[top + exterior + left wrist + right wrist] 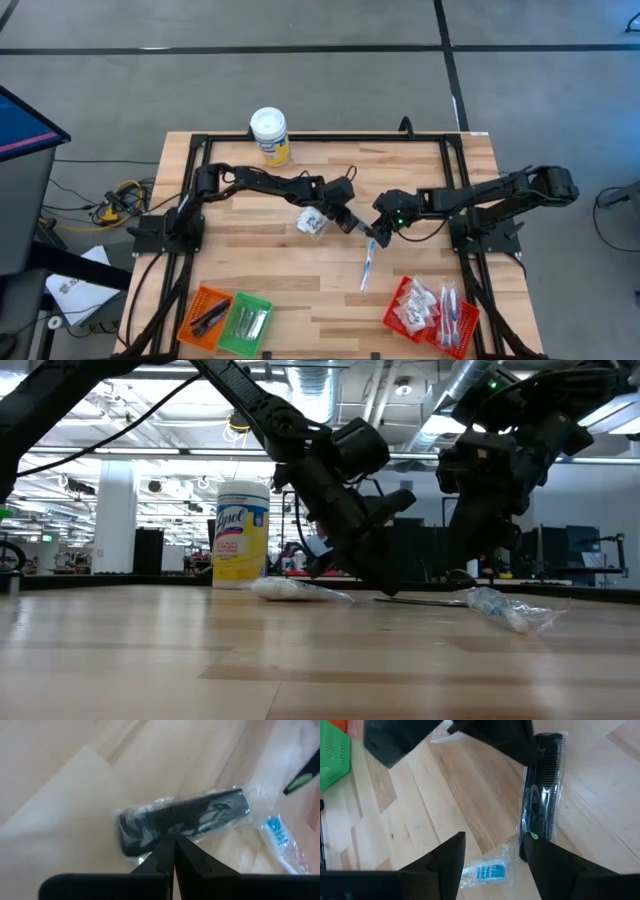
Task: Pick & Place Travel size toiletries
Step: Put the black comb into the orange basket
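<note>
Hovering mid-table, right gripper (492, 865) open beside wrapped comb (542, 790); left gripper (172, 845) closed, apparently touching wrapper edge.

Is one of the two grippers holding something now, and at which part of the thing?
The left gripper is shut on the clear wrapper edge of the black plastic comb, at mid-length. The right gripper is open above the table, holding nothing.

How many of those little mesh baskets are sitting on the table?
4: an orange basket and a green basket side by side at the front left, and two red baskets at the front right.
</note>
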`<act>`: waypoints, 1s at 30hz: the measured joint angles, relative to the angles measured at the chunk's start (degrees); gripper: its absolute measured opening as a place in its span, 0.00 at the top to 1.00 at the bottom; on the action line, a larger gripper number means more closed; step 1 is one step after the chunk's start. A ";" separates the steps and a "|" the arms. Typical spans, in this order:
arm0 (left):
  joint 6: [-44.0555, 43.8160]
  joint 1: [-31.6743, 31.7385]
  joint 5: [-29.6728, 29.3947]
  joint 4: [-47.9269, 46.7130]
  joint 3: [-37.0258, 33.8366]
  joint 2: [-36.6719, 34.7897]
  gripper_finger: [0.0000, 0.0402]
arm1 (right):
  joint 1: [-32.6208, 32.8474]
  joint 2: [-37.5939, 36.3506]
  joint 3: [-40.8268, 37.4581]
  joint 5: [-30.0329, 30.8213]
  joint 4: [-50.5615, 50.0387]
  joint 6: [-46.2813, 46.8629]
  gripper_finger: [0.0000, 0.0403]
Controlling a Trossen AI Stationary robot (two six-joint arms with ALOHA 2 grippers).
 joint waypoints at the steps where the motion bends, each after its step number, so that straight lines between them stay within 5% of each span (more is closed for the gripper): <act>1: 0.00 0.10 -0.13 0.09 0.00 0.00 1.00 | -0.08 0.00 0.00 0.00 0.00 0.00 0.51; 30: 0.44 0.44 -0.57 3.44 -2.12 -0.28 1.00 | -0.61 2.05 0.02 -0.17 -0.24 -0.62 0.46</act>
